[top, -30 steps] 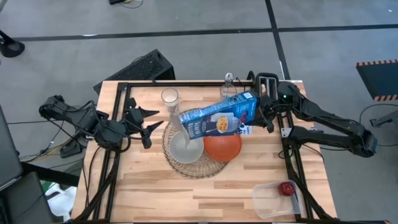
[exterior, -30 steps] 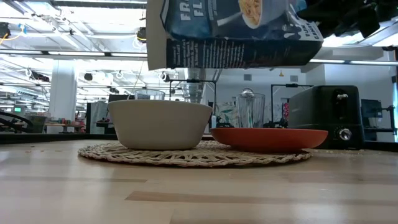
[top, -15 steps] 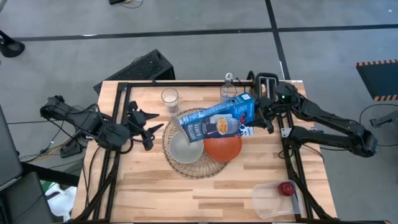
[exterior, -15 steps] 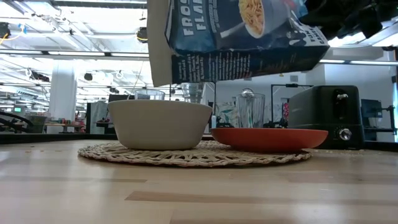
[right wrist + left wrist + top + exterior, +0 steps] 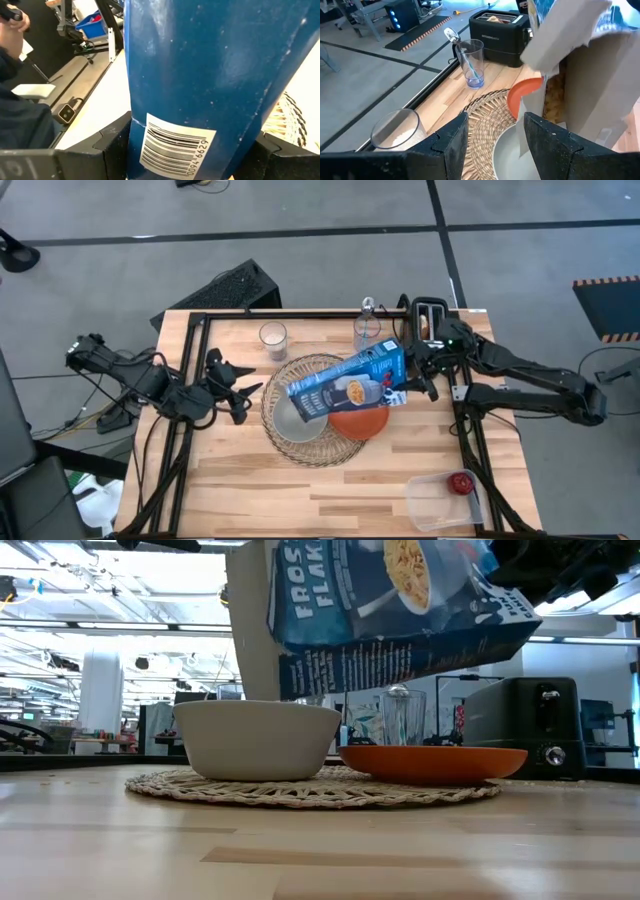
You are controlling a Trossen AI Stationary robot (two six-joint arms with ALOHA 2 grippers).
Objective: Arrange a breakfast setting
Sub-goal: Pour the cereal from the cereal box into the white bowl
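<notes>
Blue-and-white cereal box, clamped in the right tool, had tipped steeper over the last second, its open end now above the pale grey bowl at the mat's nine o'clock, suggesting pouring; the left tool waited part-open at the bench's nine o'clock.

Even, bright overhead light in high view; soft short shadows on bench. Low view backlit by ceiling strip lights, cereal box underside dim. Wrist views: close surfaces blurred, edges bowed outward.
</notes>
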